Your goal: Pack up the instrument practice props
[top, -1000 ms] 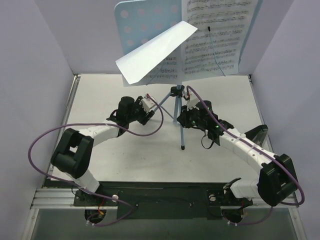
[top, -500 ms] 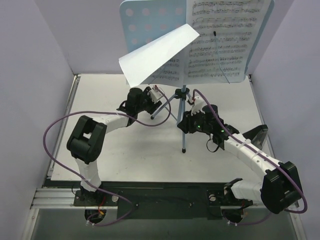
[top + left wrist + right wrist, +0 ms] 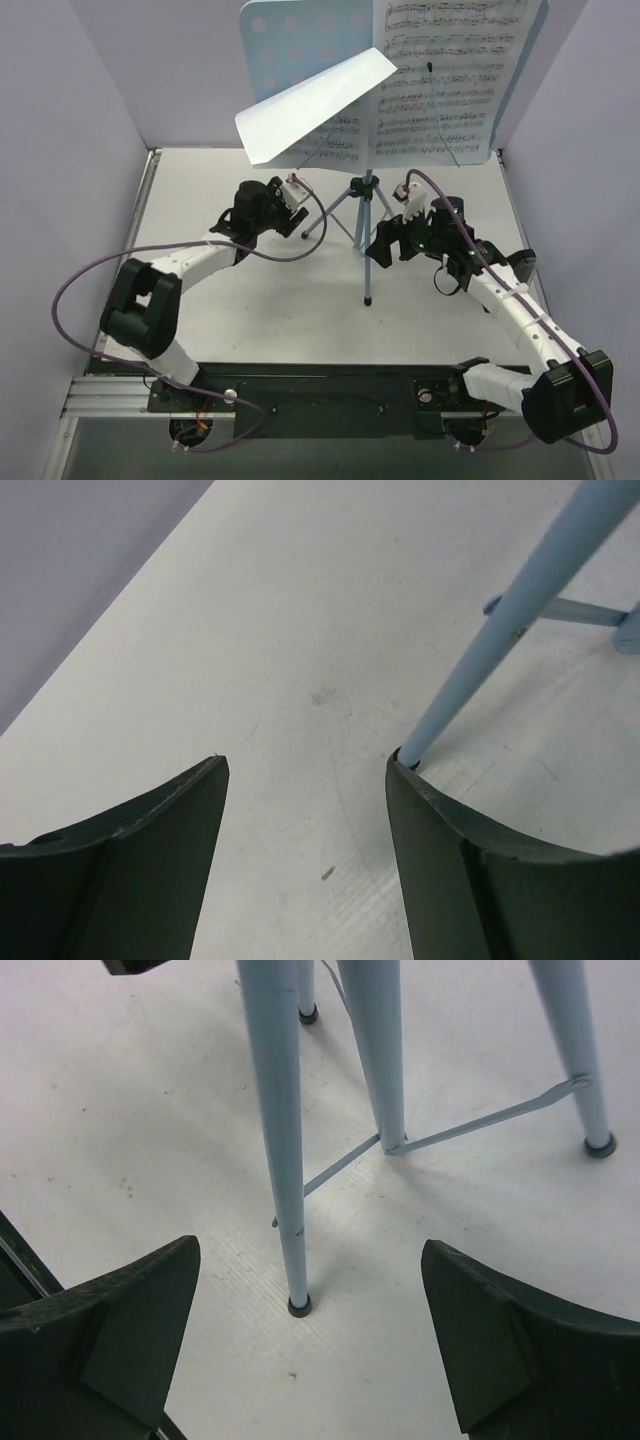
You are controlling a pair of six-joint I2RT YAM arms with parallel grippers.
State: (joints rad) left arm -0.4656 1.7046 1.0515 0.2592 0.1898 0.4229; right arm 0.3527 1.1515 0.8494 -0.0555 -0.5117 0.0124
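Pale tabletop, left pincer agape, right pincer agape

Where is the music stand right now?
In the top view the music stand is at the far middle of the table, its tripod legs between the open left gripper and the open right gripper.

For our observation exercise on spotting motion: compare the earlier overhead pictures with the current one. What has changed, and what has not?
The left pincer reached towards the music stand, then drew back left. The right pincer backed off rightwards from the pole. The stand shifted slightly right early on, then held. Both pincers are open, holding nothing; the sheet music remains on the stand.
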